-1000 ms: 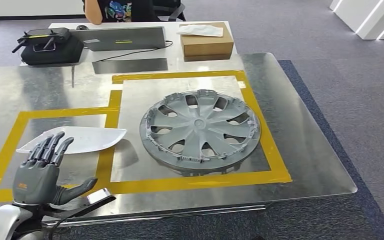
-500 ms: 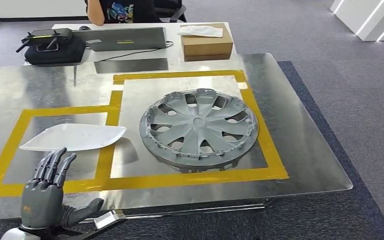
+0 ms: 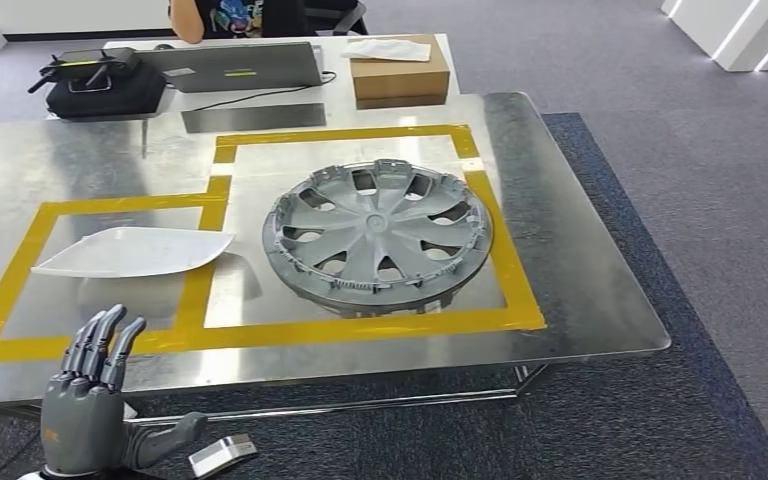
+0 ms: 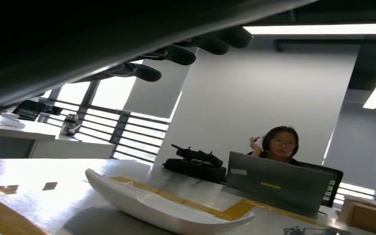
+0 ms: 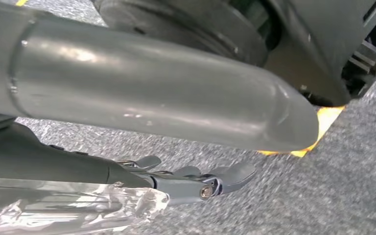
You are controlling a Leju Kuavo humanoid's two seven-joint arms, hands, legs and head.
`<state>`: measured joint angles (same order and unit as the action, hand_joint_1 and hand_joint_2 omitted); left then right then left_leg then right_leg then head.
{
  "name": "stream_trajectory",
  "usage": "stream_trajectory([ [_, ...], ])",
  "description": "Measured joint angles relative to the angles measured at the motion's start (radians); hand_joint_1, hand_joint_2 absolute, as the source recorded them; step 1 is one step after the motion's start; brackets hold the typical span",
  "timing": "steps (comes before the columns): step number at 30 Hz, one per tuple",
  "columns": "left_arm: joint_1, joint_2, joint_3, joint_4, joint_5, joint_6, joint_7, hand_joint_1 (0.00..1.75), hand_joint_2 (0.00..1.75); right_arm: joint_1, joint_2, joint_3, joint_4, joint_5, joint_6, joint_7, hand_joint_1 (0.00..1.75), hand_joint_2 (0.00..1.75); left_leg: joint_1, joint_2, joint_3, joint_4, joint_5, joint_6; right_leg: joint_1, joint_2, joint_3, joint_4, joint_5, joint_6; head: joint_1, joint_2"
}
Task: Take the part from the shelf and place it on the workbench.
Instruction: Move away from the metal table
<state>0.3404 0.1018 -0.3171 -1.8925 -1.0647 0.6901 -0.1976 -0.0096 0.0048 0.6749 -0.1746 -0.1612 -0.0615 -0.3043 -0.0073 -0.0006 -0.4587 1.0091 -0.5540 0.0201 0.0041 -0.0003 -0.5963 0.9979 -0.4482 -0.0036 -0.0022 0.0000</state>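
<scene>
white curved plastic part (image 3: pixel 135 252) – lying flat on shiny metal tabletop (image 3: pixel 580 260), inside yellow tape outline | left robot hand (image 3: pixel 85 405) – fingers apart, empty | right robot hand (image 5: pixel 196 183) – state unclear | retreat low, clear of tabletop edge

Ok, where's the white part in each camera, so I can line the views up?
Head view: white part lies in the left taped box on the workbench, ahead of the left hand.
Left wrist view: low centre, near.
Right wrist view: not in it.
Shared landmark: yellow tape.
</scene>
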Motion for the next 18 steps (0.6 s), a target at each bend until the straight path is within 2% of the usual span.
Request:
stream_trajectory([
  [1, 0.008, -0.009, 0.0, 0.0, 0.004, 0.002, -0.023, 0.0, 0.0, 0.001, 0.001, 0.0, 0.0, -0.001, 0.0, -0.005, 0.0, 0.0, -0.004, 0.001, 0.021, -0.037, 0.003, 0.006, 0.0, 0.0, -0.003, 0.0, 0.006, 0.005, 0.0, 0.0],
  [2, 0.016, -0.019, 0.0, 0.0, 0.009, 0.003, -0.045, 0.0, 0.0, 0.002, 0.001, -0.001, 0.0, -0.003, 0.0, -0.01, 0.0, 0.0, -0.007, 0.001, 0.026, -0.051, 0.004, 0.007, 0.0, -0.001, -0.005, 0.0, 0.013, 0.011, 0.0, 0.0],
  [4, 0.036, -0.038, 0.002, 0.0, 0.024, 0.005, -0.086, 0.0, 0.0, 0.007, 0.0, -0.001, 0.001, -0.004, 0.001, -0.018, 0.0, 0.0, -0.006, 0.004, 0.016, -0.057, 0.021, 0.012, -0.003, -0.001, -0.01, 0.001, 0.018, 0.024, -0.001, 0.0],
  [5, 0.046, -0.049, 0.006, 0.0, 0.034, 0.005, -0.107, 0.0, 0.0, 0.009, -0.001, -0.001, 0.002, -0.004, 0.001, -0.021, 0.0, 0.0, -0.005, 0.005, 0.008, -0.061, 0.032, 0.017, -0.004, -0.001, -0.019, 0.014, -0.001, 0.029, 0.0, 0.0],
  [6, 0.056, -0.061, 0.011, 0.0, 0.046, 0.005, -0.129, 0.0, 0.0, 0.012, -0.002, -0.001, 0.003, -0.004, 0.002, -0.024, 0.0, 0.0, -0.003, 0.007, -0.003, -0.064, 0.044, 0.022, -0.005, 0.0, -0.033, 0.045, -0.038, 0.034, 0.002, 0.0],
  [8, 0.08, -0.085, 0.027, 0.0, 0.07, 0.005, -0.167, 0.0, 0.0, 0.015, -0.003, -0.002, 0.004, -0.004, 0.004, -0.029, 0.0, 0.0, -0.002, 0.01, -0.03, -0.064, 0.064, 0.028, -0.008, 0.0, -0.067, 0.158, -0.138, 0.042, 0.006, 0.0],
  [9, 0.092, -0.095, 0.035, 0.0, 0.083, 0.005, -0.181, 0.0, 0.0, 0.016, -0.003, -0.003, 0.005, -0.004, 0.005, -0.031, 0.0, 0.0, -0.002, 0.011, -0.044, -0.062, 0.074, 0.028, -0.01, 0.0, -0.078, 0.22, -0.172, 0.046, 0.007, 0.0],
  [10, 0.101, -0.104, 0.043, 0.0, 0.095, 0.005, -0.19, 0.0, 0.0, 0.017, -0.003, -0.005, 0.006, -0.004, 0.005, -0.034, 0.0, 0.0, -0.003, 0.013, -0.059, -0.06, 0.084, 0.027, -0.01, 0.0, -0.078, 0.261, -0.18, 0.049, 0.007, 0.0],
  [11, 0.109, -0.111, 0.05, 0.0, 0.107, 0.005, -0.195, 0.0, 0.0, 0.017, -0.004, -0.007, 0.007, -0.004, 0.004, -0.038, 0.0, 0.0, -0.002, 0.015, -0.075, -0.056, 0.094, 0.025, -0.012, 0.0, -0.062, 0.27, -0.166, 0.051, 0.007, 0.0],
  [12, 0.115, -0.118, 0.056, 0.0, 0.117, 0.005, -0.199, 0.0, 0.0, 0.018, -0.004, -0.009, 0.008, -0.004, 0.003, -0.041, 0.0, 0.0, -0.002, 0.017, -0.091, -0.051, 0.102, 0.023, -0.013, -0.002, -0.03, 0.245, -0.137, 0.053, 0.007, 0.0],
  [13, 0.12, -0.126, 0.063, 0.0, 0.125, 0.005, -0.203, 0.0, 0.0, 0.018, -0.005, -0.01, 0.009, -0.004, 0.002, -0.043, 0.0, 0.0, -0.001, 0.02, -0.106, -0.044, 0.109, 0.02, -0.016, -0.009, 0.02, 0.186, -0.107, 0.056, 0.007, 0.0],
  [14, 0.125, -0.133, 0.068, -0.001, 0.13, 0.005, -0.207, 0.0, 0.0, 0.016, -0.005, -0.011, 0.009, -0.004, 0.001, -0.043, 0.0, 0.0, -0.001, 0.023, -0.119, -0.036, 0.114, 0.016, -0.016, -0.022, 0.074, 0.108, -0.097, 0.06, 0.008, 0.0],
  [15, 0.131, -0.139, 0.074, -0.002, 0.133, 0.005, -0.211, 0.0, 0.0, 0.013, -0.005, -0.012, 0.009, -0.004, 0.0, -0.043, 0.0, 0.0, -0.002, 0.027, -0.128, -0.028, 0.118, 0.011, -0.015, -0.034, 0.122, 0.038, -0.098, 0.058, 0.009, 0.0],
  [16, 0.136, -0.145, 0.079, -0.004, 0.136, 0.006, -0.214, 0.0, 0.0, 0.01, -0.005, -0.014, 0.009, -0.004, -0.001, -0.044, 0.0, 0.0, -0.003, 0.032, -0.134, -0.021, 0.122, 0.005, -0.013, -0.043, 0.15, -0.012, -0.108, 0.054, 0.008, 0.0],
  [17, 0.14, -0.15, 0.084, -0.006, 0.139, 0.006, -0.218, 0.0, 0.0, 0.008, -0.005, -0.016, 0.009, -0.004, -0.001, -0.043, 0.0, 0.0, -0.004, 0.039, -0.137, -0.017, 0.127, 0.0, -0.01, -0.044, 0.159, -0.037, -0.118, 0.046, 0.008, 0.0],
  [18, 0.144, -0.154, 0.088, -0.007, 0.142, 0.006, -0.221, 0.0, 0.0, 0.008, -0.005, -0.018, 0.009, -0.004, -0.001, -0.043, 0.0, 0.0, -0.004, 0.046, -0.138, -0.015, 0.133, -0.005, -0.008, -0.038, 0.155, -0.04, -0.115, 0.034, 0.007, 0.0],
])
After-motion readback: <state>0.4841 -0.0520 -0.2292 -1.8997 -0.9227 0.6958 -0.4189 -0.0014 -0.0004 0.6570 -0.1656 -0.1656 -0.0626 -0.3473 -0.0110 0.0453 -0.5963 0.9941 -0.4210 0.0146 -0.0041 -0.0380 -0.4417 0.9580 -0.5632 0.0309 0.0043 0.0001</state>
